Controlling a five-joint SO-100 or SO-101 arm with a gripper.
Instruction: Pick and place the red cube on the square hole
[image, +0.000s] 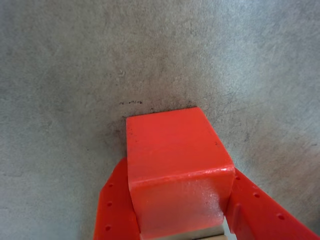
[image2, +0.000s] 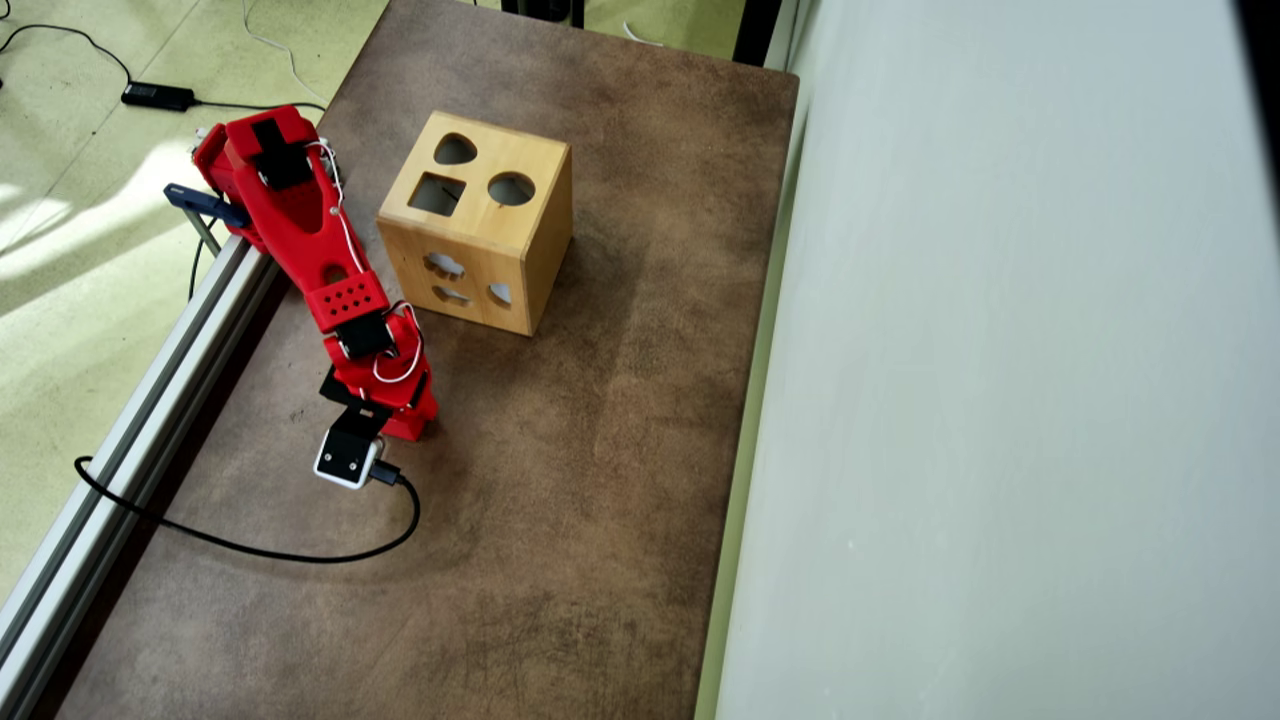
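Our gripper (image: 182, 220) is closed snugly on the cube (image: 175, 165), one finger on each side face; we judge it light, rigid, slightly glossy, so flat-face holds suit.

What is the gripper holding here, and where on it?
The gripper holds the red cube, its fingers against the cube's left and right faces in the wrist view.
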